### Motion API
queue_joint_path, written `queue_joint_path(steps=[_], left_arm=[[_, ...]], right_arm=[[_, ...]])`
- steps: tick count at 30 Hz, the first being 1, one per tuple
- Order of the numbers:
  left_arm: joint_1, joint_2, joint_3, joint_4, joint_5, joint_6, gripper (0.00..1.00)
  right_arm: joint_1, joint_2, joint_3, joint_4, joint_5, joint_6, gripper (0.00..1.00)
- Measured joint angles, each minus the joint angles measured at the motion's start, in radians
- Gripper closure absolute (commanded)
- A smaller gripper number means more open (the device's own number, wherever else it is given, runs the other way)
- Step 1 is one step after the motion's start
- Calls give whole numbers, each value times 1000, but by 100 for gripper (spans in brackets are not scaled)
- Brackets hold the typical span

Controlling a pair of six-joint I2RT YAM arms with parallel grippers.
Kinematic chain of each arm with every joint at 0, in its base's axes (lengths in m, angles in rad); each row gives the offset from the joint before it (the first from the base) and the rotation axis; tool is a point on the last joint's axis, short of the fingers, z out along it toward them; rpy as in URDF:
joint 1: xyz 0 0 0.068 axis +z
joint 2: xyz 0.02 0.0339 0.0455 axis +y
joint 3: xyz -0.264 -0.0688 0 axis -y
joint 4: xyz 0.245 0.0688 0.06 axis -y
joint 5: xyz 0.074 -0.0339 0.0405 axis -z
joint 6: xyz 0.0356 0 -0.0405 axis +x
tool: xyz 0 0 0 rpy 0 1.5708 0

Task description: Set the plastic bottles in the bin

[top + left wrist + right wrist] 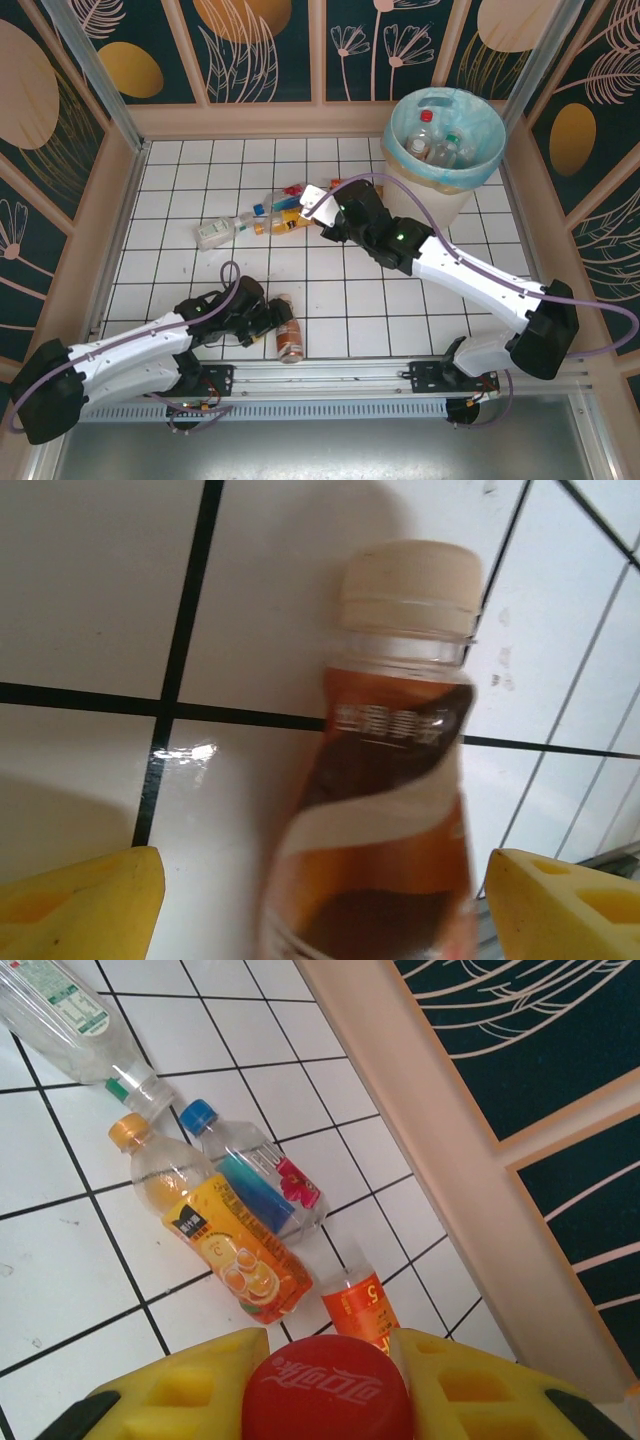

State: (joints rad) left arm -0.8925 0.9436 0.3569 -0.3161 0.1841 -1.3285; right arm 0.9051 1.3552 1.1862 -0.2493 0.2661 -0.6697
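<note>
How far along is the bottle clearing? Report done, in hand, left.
Done: a few clear plastic bottles lie in the round cream bin. In hand: the right gripper is shut on a red-capped bottle; the open left gripper straddles a brown bottle. Left: a cluster of bottles on the white tiled floor.

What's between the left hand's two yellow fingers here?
A cream-capped brown bottle lies between the left hand's fingers, as the left wrist view shows.
</note>
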Motion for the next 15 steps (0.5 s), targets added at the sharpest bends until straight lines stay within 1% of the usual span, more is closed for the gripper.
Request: queue_joint_path(steps=[9, 15], left_arm=[[-1, 103, 32, 74, 1, -1, 17], [-1, 113, 59, 101, 3, -2, 17]], right_arm=[[-51, -47, 6, 8, -10, 60, 81], [-97, -94, 92, 46, -85, 108, 80]])
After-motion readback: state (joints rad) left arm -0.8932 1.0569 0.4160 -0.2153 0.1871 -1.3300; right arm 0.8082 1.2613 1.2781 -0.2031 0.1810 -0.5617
